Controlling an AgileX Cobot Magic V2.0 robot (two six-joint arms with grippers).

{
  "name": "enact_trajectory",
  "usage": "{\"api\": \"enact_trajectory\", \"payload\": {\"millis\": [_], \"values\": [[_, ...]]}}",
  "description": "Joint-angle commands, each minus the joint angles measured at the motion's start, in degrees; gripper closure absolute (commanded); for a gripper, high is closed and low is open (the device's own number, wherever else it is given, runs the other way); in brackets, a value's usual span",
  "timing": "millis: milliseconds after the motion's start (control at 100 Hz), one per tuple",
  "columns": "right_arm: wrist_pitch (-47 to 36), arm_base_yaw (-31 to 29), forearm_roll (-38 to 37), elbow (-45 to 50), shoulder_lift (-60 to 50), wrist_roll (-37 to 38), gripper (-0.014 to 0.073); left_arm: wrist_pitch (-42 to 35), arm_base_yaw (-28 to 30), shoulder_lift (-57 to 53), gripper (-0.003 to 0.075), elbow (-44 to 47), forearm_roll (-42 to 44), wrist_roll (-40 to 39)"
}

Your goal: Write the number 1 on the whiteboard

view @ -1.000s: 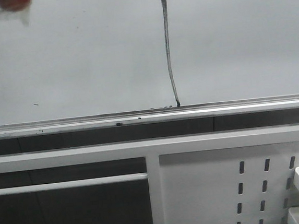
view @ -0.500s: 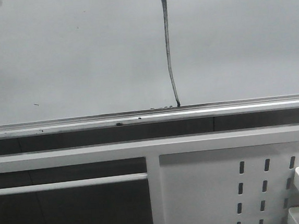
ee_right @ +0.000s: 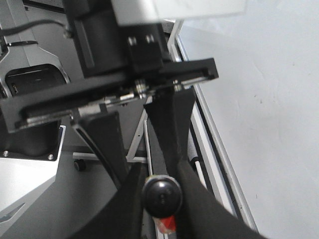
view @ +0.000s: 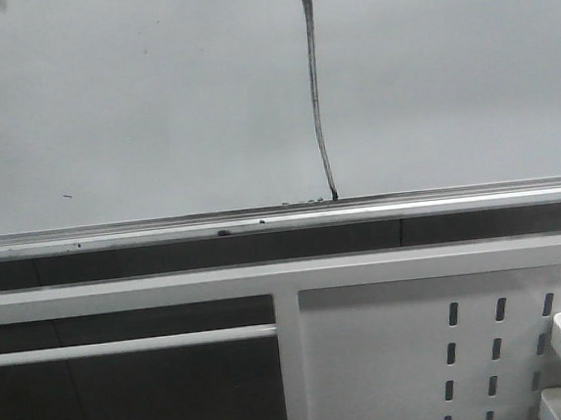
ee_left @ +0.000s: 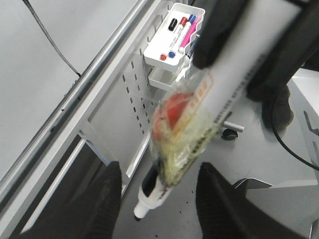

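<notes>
The marker (ee_left: 164, 164) — light, stiff, slick-wrapped — sits between the left gripper's open fingers; right gripper (ee_right: 160, 191) clamps it.

You saw a blurred, red-tipped shape at the top left corner of the whiteboard (view: 153, 103) in the front view; it left the frame, leaving only a faint smudge.

grey floor (ee_left: 259, 149), perhaps a caster (ee_left: 229, 133)
</notes>
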Motion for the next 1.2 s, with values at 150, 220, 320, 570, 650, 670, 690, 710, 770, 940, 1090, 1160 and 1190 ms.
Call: {"api": "enact_trajectory", "payload": {"millis": [150,220,320,570,650,670,690,710,770,940,1090,1160,1190], "values": [[-3.10,0.12,1.01,-2.15,-0.85,0.03,0.0664,-3.66,-0.10,-0.10,0.0412,-1.73,-1.07,-0.14],[-3.10,0.12,1.01,-2.15,-0.85,0.03,0.0664,-3.66,-0.10,-0.10,0.0447,-1.73,-1.07,-0.14],[-3.10,0.12,1.01,-2.15,-0.85,0.03,0.0664,-3.80,-0.10,-0.10,0.0518,-1.73,-1.07,-0.14],[-3.10,0.12,1.01,-2.15,-0.85,0.03,0.0664,-6.74,-0.10,-0.10,0.0611,-1.73,-1.07,-0.14],[-3.10,0.12,1.01,-2.15,-0.85,0.03,0.0664,-7.11,-0.10,-0.10,0.0629,-1.73,-1.07,-0.14],[-3.10,0.12,1.01,-2.15,-0.85,0.03,0.0664,-7.24,-0.10,-0.10,0.0634,-1.73,-1.07,-0.14],[-3.10,0.12,1.01,-2.15,-0.85,0.03,0.0664,-7.24,-0.10,-0.10,0.0641,-1.73,-1.07,-0.14],[-3.10,0.12,1.01,-2.15,-0.85,0.03,0.0664,-7.37,-0.10,-0.10,0.0647,-1.73,-1.07,-0.14],[-2.99,0.12,1.01,-2.15,-0.85,0.03,0.0664,-7.49,-0.10,-0.10,0.0668,-1.73,-1.07,-0.14],[-2.66,0.12,1.01,-2.15,-0.85,0.03,0.0664,-7.58,-0.10,-0.10,0.0739,-1.73,-1.07,-0.14],[-2.66,0.12,1.01,-2.15,-0.85,0.03,0.0664,-7.84,-0.10,-0.10,0.0740,-1.73,-1.07,-0.14],[-2.54,0.12,1.01,-2.15,-0.85,0.03,0.0664,-8.22,-0.10,-0.10,0.0740,-1.73,-1.07,-0.14],[-2.32,0.12,1.01,-2.15,-0.85,0.03,0.0664,-8.47,-0.10,-0.10,0.0740,-1.73,-1.07,-0.14]]}}
